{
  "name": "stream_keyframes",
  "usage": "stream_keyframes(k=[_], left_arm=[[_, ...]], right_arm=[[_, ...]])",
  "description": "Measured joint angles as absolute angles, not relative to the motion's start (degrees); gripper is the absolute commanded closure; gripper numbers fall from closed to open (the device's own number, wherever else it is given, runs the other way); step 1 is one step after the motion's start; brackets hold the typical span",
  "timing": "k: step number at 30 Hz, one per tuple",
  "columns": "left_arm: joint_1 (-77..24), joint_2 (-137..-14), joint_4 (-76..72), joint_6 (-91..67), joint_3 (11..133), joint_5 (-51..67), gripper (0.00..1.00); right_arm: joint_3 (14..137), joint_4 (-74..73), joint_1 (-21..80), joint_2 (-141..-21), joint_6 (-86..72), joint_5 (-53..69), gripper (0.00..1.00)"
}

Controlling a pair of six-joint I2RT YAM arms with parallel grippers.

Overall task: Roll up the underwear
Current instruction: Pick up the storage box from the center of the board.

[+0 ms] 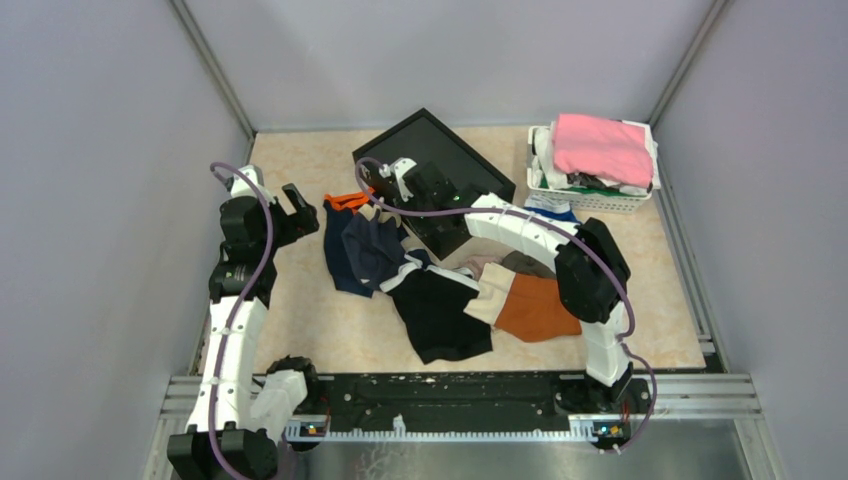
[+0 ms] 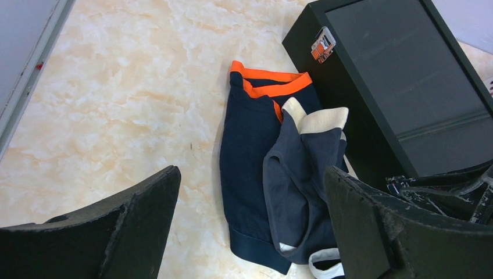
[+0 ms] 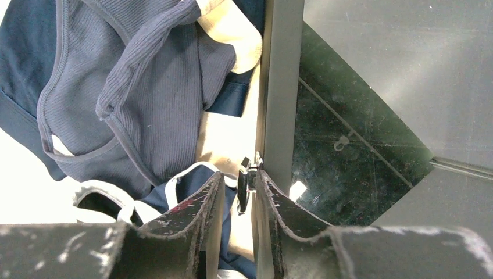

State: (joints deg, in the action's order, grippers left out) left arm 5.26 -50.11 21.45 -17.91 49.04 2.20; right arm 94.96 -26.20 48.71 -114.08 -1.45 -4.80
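Observation:
The underwear lies in a loose pile on the table. A navy pair with an orange waistband (image 1: 340, 255) (image 2: 247, 145) has a grey-blue ribbed pair (image 1: 375, 245) (image 2: 296, 174) (image 3: 151, 87) on top. A black pair (image 1: 440, 315) and a rust-orange pair (image 1: 535, 308) lie nearer. My left gripper (image 1: 300, 210) (image 2: 251, 171) is open and empty, hovering above the navy pair's left edge. My right gripper (image 1: 388, 200) (image 3: 239, 174) is at the black box's (image 1: 440, 150) (image 3: 360, 116) left wall. Its jaws are nearly closed around a small black latch (image 3: 244, 183).
The black box also shows in the left wrist view (image 2: 395, 75), angled beside the pile. A white basket (image 1: 600, 198) at the back right holds a pink folded cloth (image 1: 600, 145) and white items. Grey walls enclose the table.

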Motion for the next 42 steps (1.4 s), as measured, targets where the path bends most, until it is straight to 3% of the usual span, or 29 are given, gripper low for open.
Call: stream_keyframes(k=[9, 13, 42], left_arm=[[5.3, -50.0, 21.5, -17.9, 48.8, 2.3, 0.01], [5.3, -50.0, 21.5, -17.9, 48.8, 2.3, 0.01], [5.8, -49.2, 21.5, -17.9, 48.7, 2.3, 0.01]], right_arm=[[95.0, -25.7, 49.0, -115.0, -1.4, -6.5, 0.87], [94.9, -25.5, 49.0, -115.1, -1.1, -7.1, 1.0], [100.5, -32.8, 55.8, -115.0, -7.7, -10.6, 1.0]])
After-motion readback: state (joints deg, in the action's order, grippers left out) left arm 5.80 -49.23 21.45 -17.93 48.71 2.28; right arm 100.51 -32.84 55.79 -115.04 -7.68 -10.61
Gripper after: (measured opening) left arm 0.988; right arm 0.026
